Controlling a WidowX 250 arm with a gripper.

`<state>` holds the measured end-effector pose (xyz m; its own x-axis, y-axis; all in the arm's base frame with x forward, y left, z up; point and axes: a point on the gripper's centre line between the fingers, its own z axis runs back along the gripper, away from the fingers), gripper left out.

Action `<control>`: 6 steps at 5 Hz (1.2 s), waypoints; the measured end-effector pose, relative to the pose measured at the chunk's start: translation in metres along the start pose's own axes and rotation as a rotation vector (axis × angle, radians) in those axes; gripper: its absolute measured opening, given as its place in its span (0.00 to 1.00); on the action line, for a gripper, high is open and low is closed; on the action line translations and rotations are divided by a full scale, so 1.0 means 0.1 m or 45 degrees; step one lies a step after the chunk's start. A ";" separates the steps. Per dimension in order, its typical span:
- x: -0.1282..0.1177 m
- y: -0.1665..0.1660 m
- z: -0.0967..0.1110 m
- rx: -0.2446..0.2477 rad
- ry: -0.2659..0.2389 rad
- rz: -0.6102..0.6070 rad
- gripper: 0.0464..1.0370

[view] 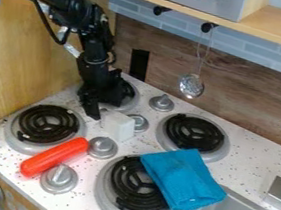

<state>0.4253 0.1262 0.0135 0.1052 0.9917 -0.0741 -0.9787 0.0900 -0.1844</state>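
1 block (pixel 118 126) sits by the claw (pixel 103 111), likely at grasp or release; i can't tell its opening or hold, so gentle alignment matters.

The towel (pixel 183 179) is soft cloth. The red tube (pixel 55 156) looks smooth and shiny. The spoons (pixel 191 85) are shiny metal.
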 end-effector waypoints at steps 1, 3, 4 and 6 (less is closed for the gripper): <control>-0.04 -0.02 -0.02 -0.015 0.009 0.019 0.97; -0.03 0.10 -0.23 0.056 0.016 0.066 0.97; -0.04 0.14 -0.26 0.065 0.011 0.041 0.93; -0.06 0.21 -0.22 -0.043 -0.110 -0.051 0.61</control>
<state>0.4077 0.1204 -0.0121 0.1271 0.9917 0.0186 -0.9674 0.1281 -0.2184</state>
